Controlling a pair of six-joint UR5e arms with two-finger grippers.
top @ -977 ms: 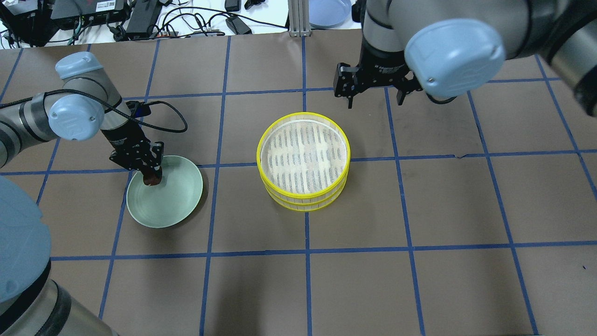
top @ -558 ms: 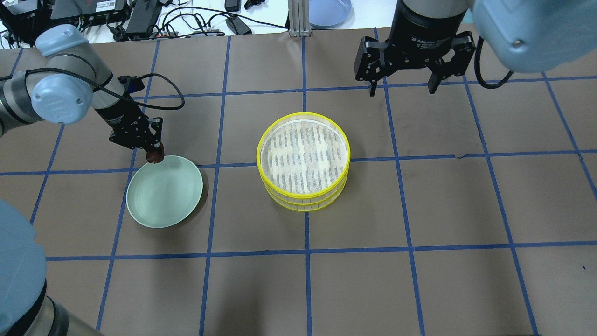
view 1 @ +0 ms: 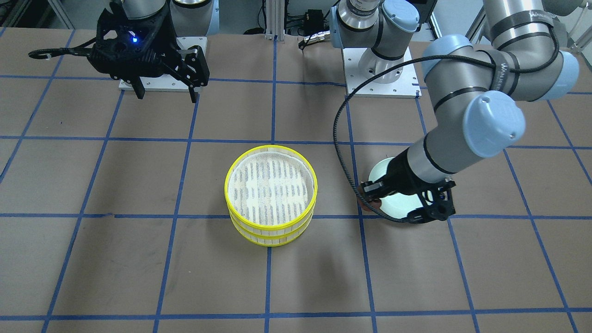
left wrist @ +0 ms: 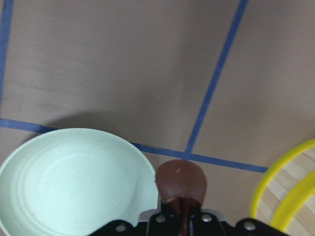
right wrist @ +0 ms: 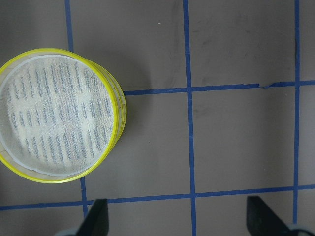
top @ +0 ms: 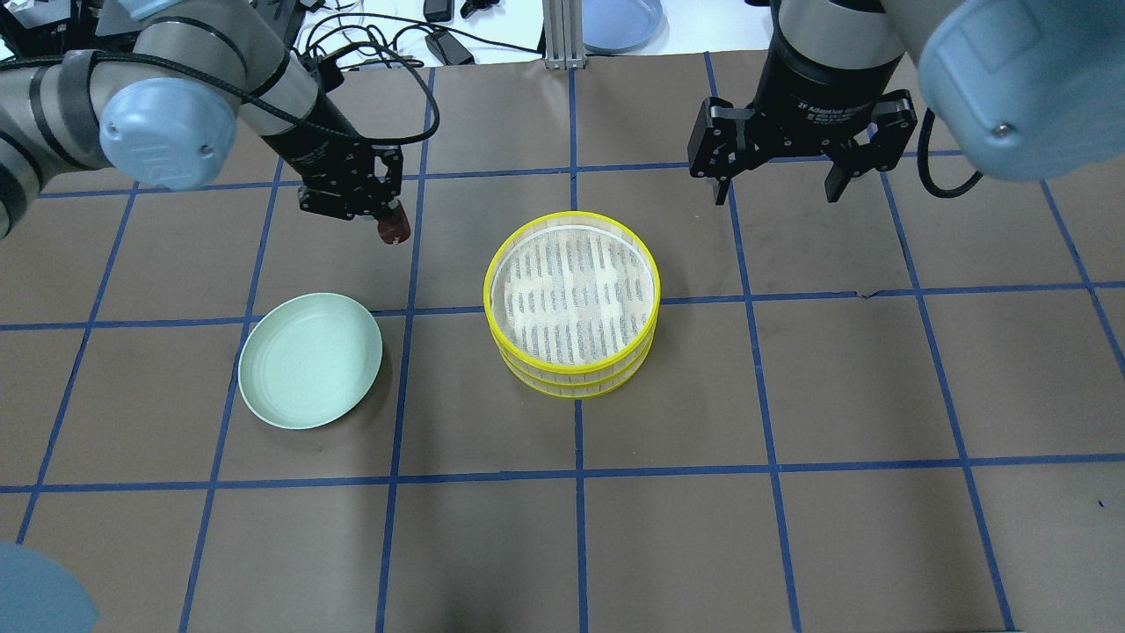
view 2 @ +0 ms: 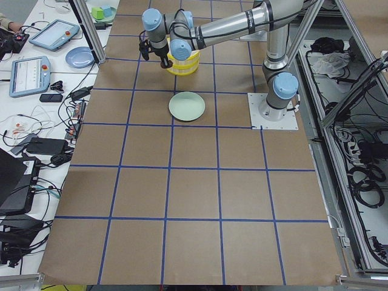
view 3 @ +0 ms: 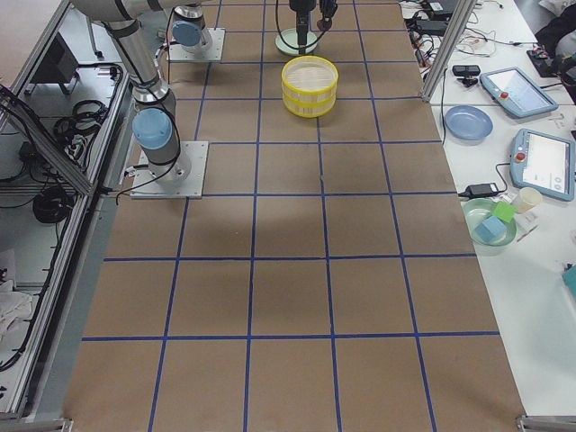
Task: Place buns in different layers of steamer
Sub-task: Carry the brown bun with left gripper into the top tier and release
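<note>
My left gripper [top: 388, 221] is shut on the dark reddish-brown bun [top: 395, 232] and holds it above the table, left of the steamer and beyond the plate. The bun also shows in the left wrist view [left wrist: 181, 179]. Both steamer layers [top: 576, 380] are stacked at the table's middle, and the top white mesh liner is bare. They also show in the right wrist view [right wrist: 119, 113]. My right gripper [top: 775, 195] is open and empty, high up, beyond and right of the steamer. The cream-white bun is out of view.
The pale green plate [top: 310, 360] lies empty left of the steamer; it also shows in the left wrist view [left wrist: 74, 182]. A blue plate [top: 620, 22], cables and devices lie past the table's far edge. The arm bases [view 1: 384, 78] stand at the robot's side.
My left gripper lifted the brown bun off the plate and carried it away from the robot and rightward, toward the steamer. My right arm shifted right and stayed open.
</note>
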